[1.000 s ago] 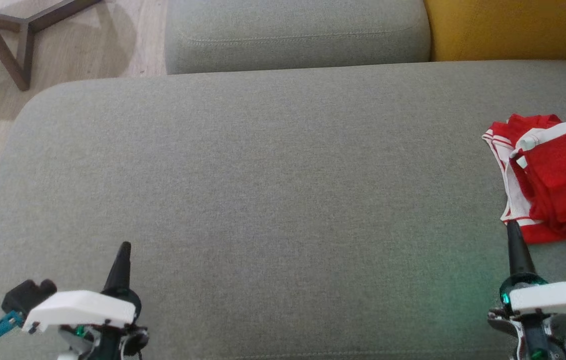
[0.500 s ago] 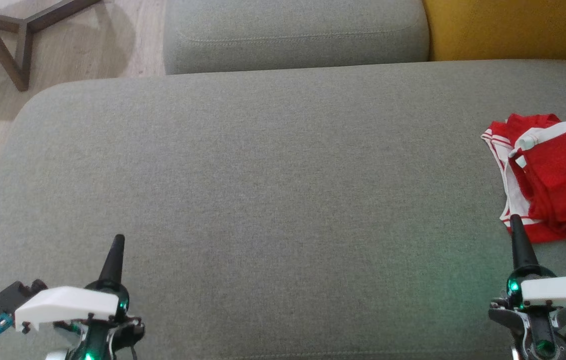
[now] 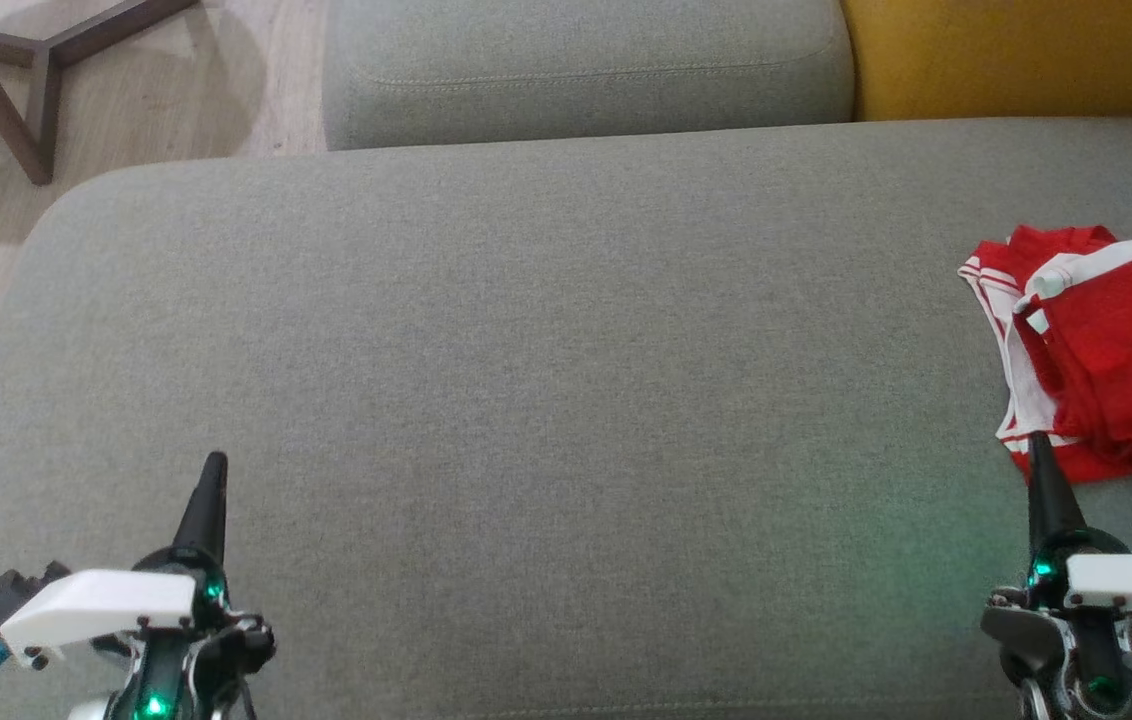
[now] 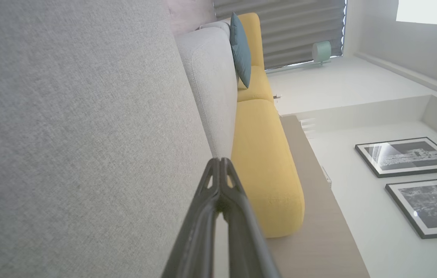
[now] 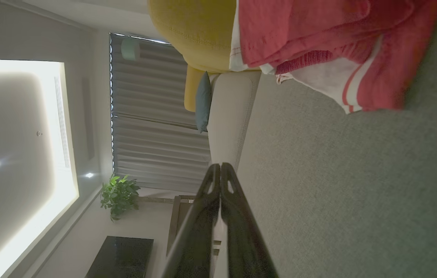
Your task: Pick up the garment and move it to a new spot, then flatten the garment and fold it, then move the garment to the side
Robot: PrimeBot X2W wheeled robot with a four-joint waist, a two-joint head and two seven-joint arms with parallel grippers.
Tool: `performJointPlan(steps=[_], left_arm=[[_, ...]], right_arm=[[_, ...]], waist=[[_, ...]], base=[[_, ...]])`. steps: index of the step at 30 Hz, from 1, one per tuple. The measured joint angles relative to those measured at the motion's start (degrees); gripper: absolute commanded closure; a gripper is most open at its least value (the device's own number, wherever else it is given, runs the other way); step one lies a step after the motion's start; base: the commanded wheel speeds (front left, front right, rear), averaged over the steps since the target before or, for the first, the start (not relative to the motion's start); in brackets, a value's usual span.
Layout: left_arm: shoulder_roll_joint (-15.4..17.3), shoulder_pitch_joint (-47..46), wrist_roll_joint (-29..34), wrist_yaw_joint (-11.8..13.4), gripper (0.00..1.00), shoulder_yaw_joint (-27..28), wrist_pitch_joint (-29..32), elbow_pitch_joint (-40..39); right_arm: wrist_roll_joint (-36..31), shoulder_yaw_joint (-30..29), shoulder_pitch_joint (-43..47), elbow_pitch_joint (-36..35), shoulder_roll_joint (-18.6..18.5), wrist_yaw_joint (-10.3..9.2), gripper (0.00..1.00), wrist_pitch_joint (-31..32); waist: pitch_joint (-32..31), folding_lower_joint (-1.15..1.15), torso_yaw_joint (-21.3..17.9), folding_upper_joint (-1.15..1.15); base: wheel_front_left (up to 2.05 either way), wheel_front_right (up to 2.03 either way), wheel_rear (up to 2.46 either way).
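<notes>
At the far right of the grey sofa seat [image 3: 526,350], the red garment [image 3: 1121,350] with white stripes lay folded in a loose bundle, one white-banded edge turned up, and a small white tag [image 3: 1036,322] on it was too small for me to read. My right claw [image 3: 1036,447] was shut on nothing, its tip at the bundle's near edge, though whether it touched the cloth I could not tell. My left claw [image 3: 213,465] was likewise closed and empty, well apart from the garment over the seat's near left.
</notes>
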Motion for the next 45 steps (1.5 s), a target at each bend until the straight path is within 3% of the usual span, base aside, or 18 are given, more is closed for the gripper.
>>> performJointPlan(steps=[18, 45], left_arm=[[-1.5, -1.3, -10.3, -3.0, 1.00, 3.6, 2.5, 0.7], [-1.8, -1.3, -10.3, -3.0, 1.00, 3.9, 3.0, 0.7]], right_arm=[[11.3, -0.7, -2.1, 2.1, 0.0, 0.00, 1.00, 0.8], [11.5, -1.0, -2.1, 2.2, 0.0, 0.00, 1.00, 1.1]], waist=[[0.0, 0.00, -0.2, 0.00], [0.0, 0.00, -0.2, 0.00]], base=[[0.00, 0.00, 0.00], [0.00, 0.00, 0.00]])
